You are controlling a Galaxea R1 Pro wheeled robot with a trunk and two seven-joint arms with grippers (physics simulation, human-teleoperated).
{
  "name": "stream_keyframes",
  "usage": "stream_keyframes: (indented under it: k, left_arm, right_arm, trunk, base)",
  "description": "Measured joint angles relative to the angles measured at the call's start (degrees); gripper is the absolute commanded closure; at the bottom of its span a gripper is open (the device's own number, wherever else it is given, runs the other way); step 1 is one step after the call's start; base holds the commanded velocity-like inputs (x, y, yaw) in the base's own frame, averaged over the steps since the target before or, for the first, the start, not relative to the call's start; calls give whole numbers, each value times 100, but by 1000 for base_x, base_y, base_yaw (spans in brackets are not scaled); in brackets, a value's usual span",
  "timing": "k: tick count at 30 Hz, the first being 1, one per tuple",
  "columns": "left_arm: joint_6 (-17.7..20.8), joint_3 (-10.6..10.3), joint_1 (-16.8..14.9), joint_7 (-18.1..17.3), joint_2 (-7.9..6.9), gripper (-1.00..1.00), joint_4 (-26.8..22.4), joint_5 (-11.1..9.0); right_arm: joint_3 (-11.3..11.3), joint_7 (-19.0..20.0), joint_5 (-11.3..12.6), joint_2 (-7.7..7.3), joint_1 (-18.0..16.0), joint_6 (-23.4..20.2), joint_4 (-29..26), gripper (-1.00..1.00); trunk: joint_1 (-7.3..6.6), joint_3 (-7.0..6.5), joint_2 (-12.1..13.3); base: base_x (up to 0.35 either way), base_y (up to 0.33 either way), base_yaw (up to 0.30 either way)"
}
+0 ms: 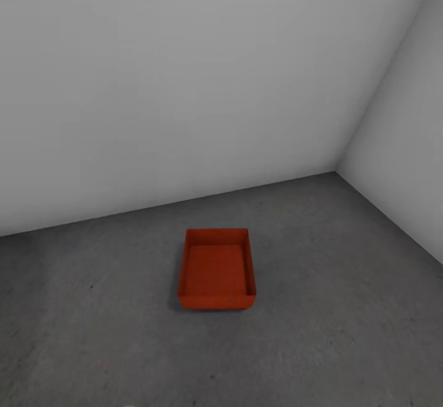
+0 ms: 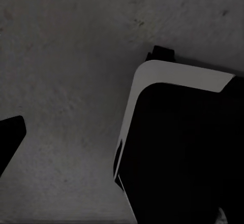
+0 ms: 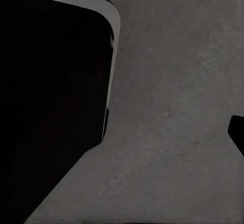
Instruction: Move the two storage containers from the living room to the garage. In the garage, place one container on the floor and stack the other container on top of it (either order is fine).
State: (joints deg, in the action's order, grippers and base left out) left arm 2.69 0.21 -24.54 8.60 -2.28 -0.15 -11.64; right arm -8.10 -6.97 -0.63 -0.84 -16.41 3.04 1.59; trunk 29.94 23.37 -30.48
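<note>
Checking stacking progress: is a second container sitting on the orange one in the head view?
No, the orange container lies alone and open on the floor.

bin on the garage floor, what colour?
Orange-red storage container, inside and out; clearest in the head view.

- You face a garage corner: one orange-red container (image 1: 216, 268) sits alone on the concrete floor (image 1: 92, 333), open top unobstructed.
- Bare floor rings it on every side.
- Two white-grey walls (image 1: 184, 74) close off the far side and your right.
- In both wrist views, the robot's dark base (image 2: 183, 148) looms beside bare concrete.
</note>
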Motion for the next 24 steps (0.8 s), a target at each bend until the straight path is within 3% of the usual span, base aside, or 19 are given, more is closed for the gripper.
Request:
stream_keyframes:
  k: [10, 24]
  left_arm:
    - [-84, -1, 346, 6, 17, -100, 5, -21]
    - [-92, -1, 440, 6, 17, -100, 2, -27]
  right_arm:
    - [2, 282, -135, 0, 82, 8, 7, -100]
    - [7, 286, -127, -4, 155, 5, 11, -100]
  trunk:
    - [1, 0, 0]
    - [1, -11, 0]
  base:
    - [-20, 0, 0]
    - [-244, 0, 0]
